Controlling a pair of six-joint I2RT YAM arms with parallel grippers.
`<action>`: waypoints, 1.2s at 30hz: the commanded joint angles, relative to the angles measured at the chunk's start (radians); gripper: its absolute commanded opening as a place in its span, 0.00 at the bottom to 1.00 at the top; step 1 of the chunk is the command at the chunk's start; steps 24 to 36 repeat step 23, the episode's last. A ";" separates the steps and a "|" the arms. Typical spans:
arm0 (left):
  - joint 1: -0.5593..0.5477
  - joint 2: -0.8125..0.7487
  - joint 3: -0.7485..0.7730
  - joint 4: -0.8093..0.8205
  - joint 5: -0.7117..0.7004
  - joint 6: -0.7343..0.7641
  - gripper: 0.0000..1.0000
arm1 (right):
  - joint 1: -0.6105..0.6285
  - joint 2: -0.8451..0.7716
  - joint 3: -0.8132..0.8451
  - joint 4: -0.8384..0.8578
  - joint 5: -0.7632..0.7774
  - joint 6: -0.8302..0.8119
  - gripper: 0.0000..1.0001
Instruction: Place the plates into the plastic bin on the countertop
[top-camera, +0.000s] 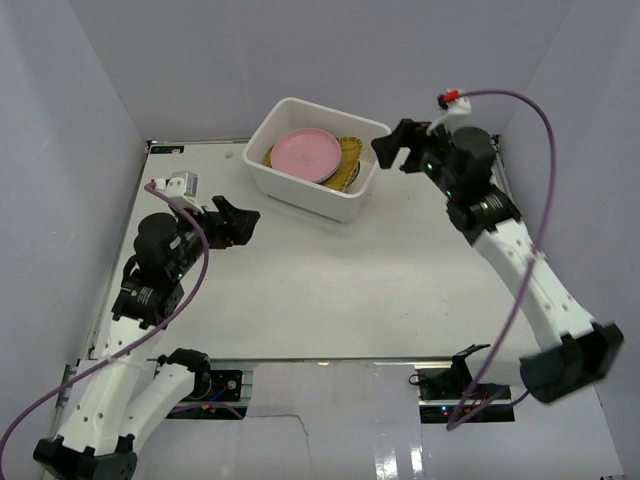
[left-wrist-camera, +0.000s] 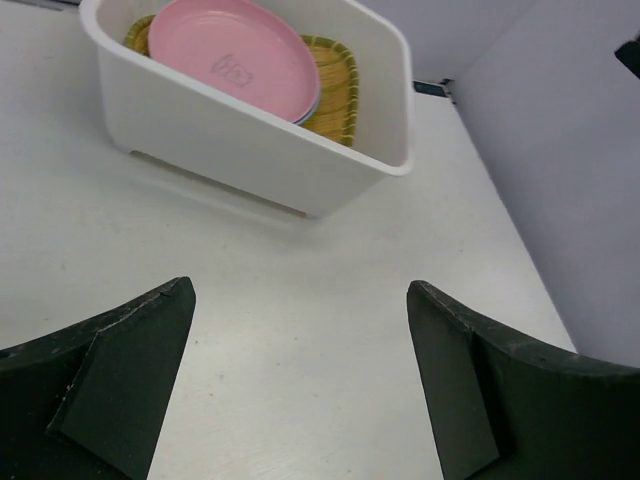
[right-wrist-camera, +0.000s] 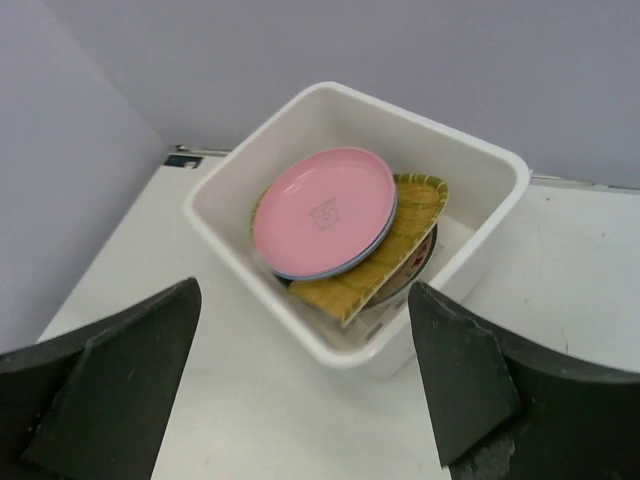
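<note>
Plastic bin: the plastic bin (top-camera: 300, 192) stands on the tabletop (top-camera: 350, 280) in the upper middle of the top view, between the two pincers and touching neither.
Plates: the pink plate (top-camera: 305, 152) lies tilted on top inside the bin. The yellow woven-look rectangle (top-camera: 351, 160) sticks out from under it on the right.
Left pincer position: the left pincer (top-camera: 243, 225) sits at the lower left of the bin, near it but apart, facing its long outer wall.
Right pincer position: the right pincer (top-camera: 393, 148) hovers just beside the bin's right rim.
Both wrist views: a blue plate (right-wrist-camera: 345, 268) shows as a thin rim directly under the pink one.
All three views: another yellow woven-look plate (left-wrist-camera: 136, 30) peeks out at the left, behind the pink plate.
Opening: both pincers are spread wide, holding and touching nothing.
</note>
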 joint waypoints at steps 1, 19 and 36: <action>-0.003 -0.104 -0.027 -0.029 0.140 -0.021 0.98 | -0.006 -0.325 -0.366 0.183 -0.080 -0.014 0.90; -0.003 -0.240 -0.039 -0.124 0.200 0.004 0.98 | -0.006 -0.963 -0.793 0.049 0.021 -0.068 0.90; -0.003 -0.210 0.001 -0.121 0.178 0.005 0.98 | -0.006 -0.915 -0.704 0.041 0.002 -0.088 0.90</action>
